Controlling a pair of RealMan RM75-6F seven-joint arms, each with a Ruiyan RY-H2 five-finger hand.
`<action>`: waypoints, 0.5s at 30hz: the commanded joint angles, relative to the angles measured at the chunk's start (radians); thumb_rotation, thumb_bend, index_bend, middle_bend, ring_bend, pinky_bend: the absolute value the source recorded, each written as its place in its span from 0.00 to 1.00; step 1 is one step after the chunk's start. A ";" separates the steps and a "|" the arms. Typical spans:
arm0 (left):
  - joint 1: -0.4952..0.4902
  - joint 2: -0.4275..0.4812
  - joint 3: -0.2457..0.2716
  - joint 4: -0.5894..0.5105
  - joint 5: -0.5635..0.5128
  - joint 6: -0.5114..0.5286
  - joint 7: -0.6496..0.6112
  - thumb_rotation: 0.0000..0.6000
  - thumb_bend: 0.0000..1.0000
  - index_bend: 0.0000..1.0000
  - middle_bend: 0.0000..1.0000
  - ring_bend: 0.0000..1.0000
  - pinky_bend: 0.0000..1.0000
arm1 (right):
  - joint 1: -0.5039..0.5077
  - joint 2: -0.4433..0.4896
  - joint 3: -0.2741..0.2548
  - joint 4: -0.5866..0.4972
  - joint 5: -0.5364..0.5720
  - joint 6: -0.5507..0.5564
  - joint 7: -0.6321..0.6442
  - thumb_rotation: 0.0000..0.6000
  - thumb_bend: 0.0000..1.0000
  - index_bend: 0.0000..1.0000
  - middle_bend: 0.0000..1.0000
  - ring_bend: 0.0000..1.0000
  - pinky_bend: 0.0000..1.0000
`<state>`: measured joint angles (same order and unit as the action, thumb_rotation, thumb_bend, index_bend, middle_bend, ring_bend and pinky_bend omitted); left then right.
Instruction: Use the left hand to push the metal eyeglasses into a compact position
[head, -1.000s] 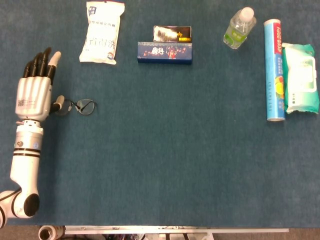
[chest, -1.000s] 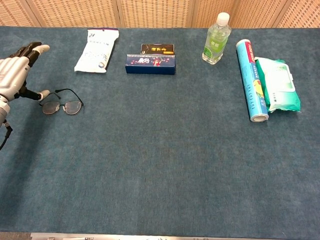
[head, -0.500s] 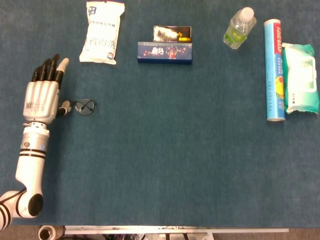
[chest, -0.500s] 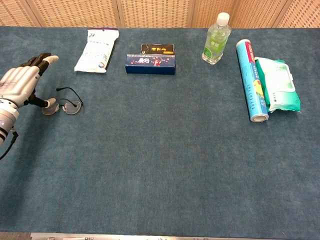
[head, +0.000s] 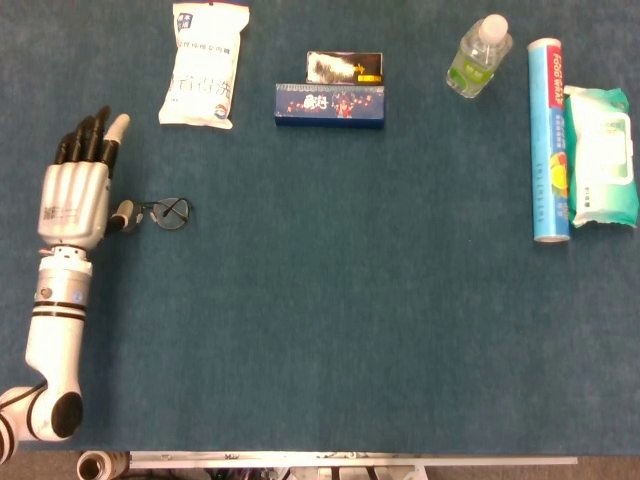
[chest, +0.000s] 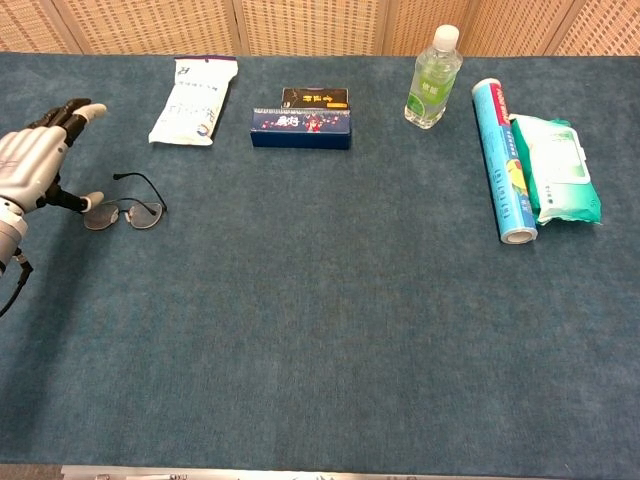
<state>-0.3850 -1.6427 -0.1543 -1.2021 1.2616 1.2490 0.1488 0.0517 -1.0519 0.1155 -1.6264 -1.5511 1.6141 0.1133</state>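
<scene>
The metal eyeglasses (head: 166, 212) (chest: 126, 211) lie on the blue table cloth at the far left, lenses flat and one temple sticking out toward the back. My left hand (head: 75, 190) (chest: 33, 160) hovers just left of them, palm down with fingers stretched toward the back of the table. Its thumb tip sits at the left lens, touching or just above it; I cannot tell which. The hand holds nothing. My right hand is outside both views.
A white pouch (head: 205, 64) lies behind the glasses. A blue box (head: 330, 104) with a dark box behind it sits mid-back. At the right are a bottle (head: 478, 55), a food wrap roll (head: 549, 140) and a wipes pack (head: 601, 158).
The left hand moved right so its thumb met the left lens, then drew back slightly to the left. The glasses have barely shifted.
</scene>
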 joint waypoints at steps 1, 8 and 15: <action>0.032 0.080 -0.022 -0.140 0.004 0.071 0.036 1.00 0.23 0.00 0.00 0.00 0.11 | 0.000 0.000 -0.001 0.000 -0.002 0.000 0.000 1.00 0.28 0.43 0.35 0.17 0.39; 0.076 0.210 -0.030 -0.419 0.013 0.166 0.162 1.00 0.23 0.00 0.00 0.00 0.11 | 0.002 -0.004 -0.004 -0.001 -0.006 -0.004 -0.007 1.00 0.28 0.43 0.35 0.17 0.39; 0.087 0.257 -0.013 -0.633 0.023 0.215 0.335 1.00 0.23 0.00 0.00 0.00 0.11 | 0.003 -0.007 -0.006 -0.001 -0.008 -0.006 -0.013 1.00 0.28 0.43 0.35 0.17 0.39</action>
<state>-0.3087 -1.4153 -0.1752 -1.7713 1.2739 1.4324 0.4225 0.0545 -1.0586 0.1097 -1.6274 -1.5595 1.6083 0.1008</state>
